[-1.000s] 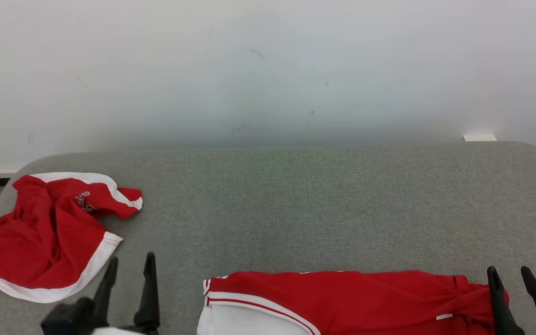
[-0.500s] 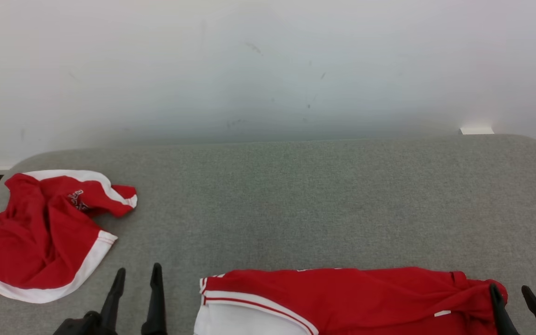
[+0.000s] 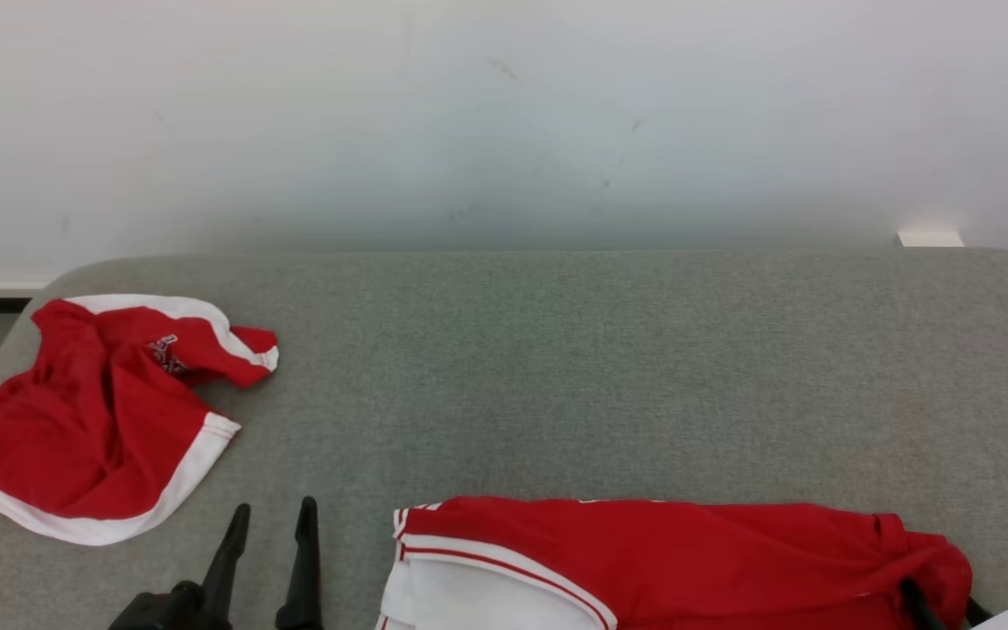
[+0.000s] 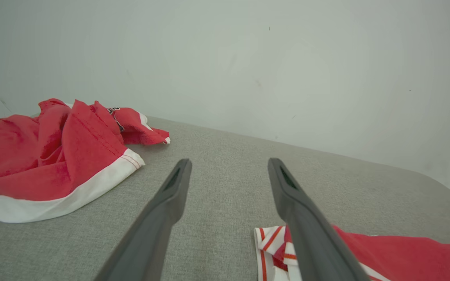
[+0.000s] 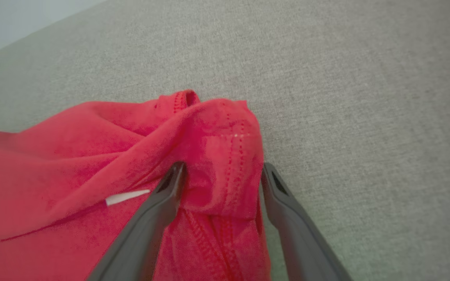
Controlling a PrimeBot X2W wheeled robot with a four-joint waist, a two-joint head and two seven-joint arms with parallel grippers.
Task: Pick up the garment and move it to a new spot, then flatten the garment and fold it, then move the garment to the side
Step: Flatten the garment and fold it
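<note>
Pickup step, I reckon: right gripper (image 5: 223, 168) is straddling the bunched right end of the garment (image 3: 688, 551) at the table (image 3: 556, 367) near edge, fingers apart, left gripper (image 4: 229, 160) is hovering apart beside it, next needing a pinch.

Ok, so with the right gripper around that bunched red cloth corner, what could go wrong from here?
The open right gripper straddles a bunched fold of the red garment with white striped trim; closing may pinch several layers, lifting a lump. The open left gripper sits over the grey fabric tabletop beside the striped hem corner, so closing there would likely miss it.
</note>
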